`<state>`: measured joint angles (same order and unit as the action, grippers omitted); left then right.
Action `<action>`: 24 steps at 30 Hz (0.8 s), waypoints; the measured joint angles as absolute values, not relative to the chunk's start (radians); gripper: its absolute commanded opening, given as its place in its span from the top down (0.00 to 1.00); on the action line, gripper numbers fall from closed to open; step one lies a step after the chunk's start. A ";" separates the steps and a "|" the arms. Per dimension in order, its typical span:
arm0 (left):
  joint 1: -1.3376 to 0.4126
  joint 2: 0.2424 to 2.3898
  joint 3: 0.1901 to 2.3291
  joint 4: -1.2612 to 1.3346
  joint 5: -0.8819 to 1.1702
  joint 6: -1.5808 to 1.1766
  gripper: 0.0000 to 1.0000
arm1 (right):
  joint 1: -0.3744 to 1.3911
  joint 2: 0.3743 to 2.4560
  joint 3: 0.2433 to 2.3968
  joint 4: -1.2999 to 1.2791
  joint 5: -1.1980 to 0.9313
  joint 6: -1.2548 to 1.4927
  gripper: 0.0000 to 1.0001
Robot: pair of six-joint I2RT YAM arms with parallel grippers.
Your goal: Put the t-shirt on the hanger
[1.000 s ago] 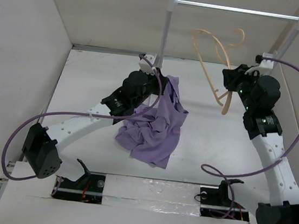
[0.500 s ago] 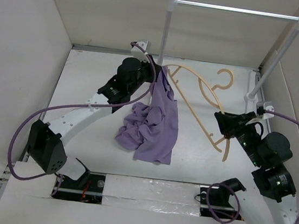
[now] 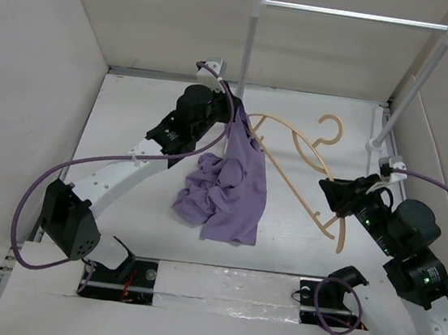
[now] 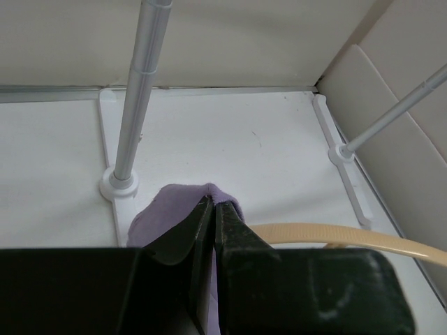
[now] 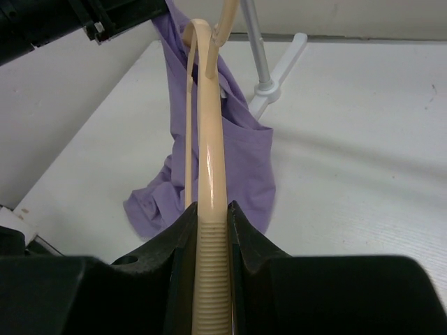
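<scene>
Purple soft-fabric t-shirt in the top view: one edge is lifted at the far side and the rest drapes down into a crumpled heap on the white table, about mid-table. The left gripper has that lifted edge, just beside the left post of the white-and-metal clothes rack. The right gripper is at right and clamps the near-right end of the thin pale beige plastic hanger. The hanger is off the table, its hook is toward the far side, and its far-left shoulder tip reaches the lifted fabric next to the left gripper. Can't tell from here whether the tip is inside the shirt.

Left wrist view: the left gripper has its fingers pressed together with a fold of the t-shirt pinched between them. The hanger shows as a beige bar coming in from the right, just beside the fingers. The clothes rack post stands on the far-left and its second post is on the right.

Right wrist view: the right gripper is closed tight on the ribbed end of the hanger. The hanger runs straight away toward the hanging t-shirt. Its far tip meets the purple fabric right under the left arm's black body. The shirt's lower part is piled on the table, near-left.
</scene>
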<state>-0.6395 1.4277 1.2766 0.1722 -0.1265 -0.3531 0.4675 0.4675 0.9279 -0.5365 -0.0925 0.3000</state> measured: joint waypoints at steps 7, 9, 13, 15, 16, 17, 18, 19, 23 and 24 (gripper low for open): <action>-0.637 1.445 1.317 0.158 -0.141 -0.340 1.00 | 0.468 0.435 1.034 -0.605 -0.058 0.269 1.00; -0.637 1.456 1.337 0.152 -0.140 -0.337 1.00 | 0.469 0.422 1.059 -0.624 -0.051 0.256 1.00; -0.637 1.470 1.368 0.149 -0.140 -0.329 1.00 | 0.472 0.420 1.085 -0.645 -0.064 0.234 1.00; -0.637 1.471 1.370 0.147 -0.139 -0.328 1.00 | 0.473 0.426 1.084 -0.653 -0.076 0.228 1.00; -0.637 1.471 1.372 0.145 -0.139 -0.327 1.00 | 0.473 0.430 1.082 -0.652 -0.078 0.226 1.00; -0.637 1.471 1.372 0.144 -0.139 -0.327 1.00 | 0.473 0.434 1.077 -0.651 -0.078 0.224 1.00; -0.637 1.471 1.372 0.144 -0.138 -0.327 1.00 | 0.473 0.439 1.071 -0.651 -0.078 0.223 1.00; -0.637 1.471 1.372 0.144 -0.137 -0.327 1.00 | 0.473 0.443 1.063 -0.650 -0.077 0.220 1.00; -0.637 1.471 1.372 0.143 -0.125 -0.328 1.00 | 0.473 0.468 1.038 -0.640 -0.076 0.215 1.00; -0.637 1.470 1.370 0.144 -0.121 -0.329 1.00 | 0.473 0.476 1.034 -0.635 -0.077 0.214 1.00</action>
<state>-0.6369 1.4704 1.3705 0.1440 -0.1211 -0.3286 0.4728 0.4759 1.0340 -0.6350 -0.0769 0.2142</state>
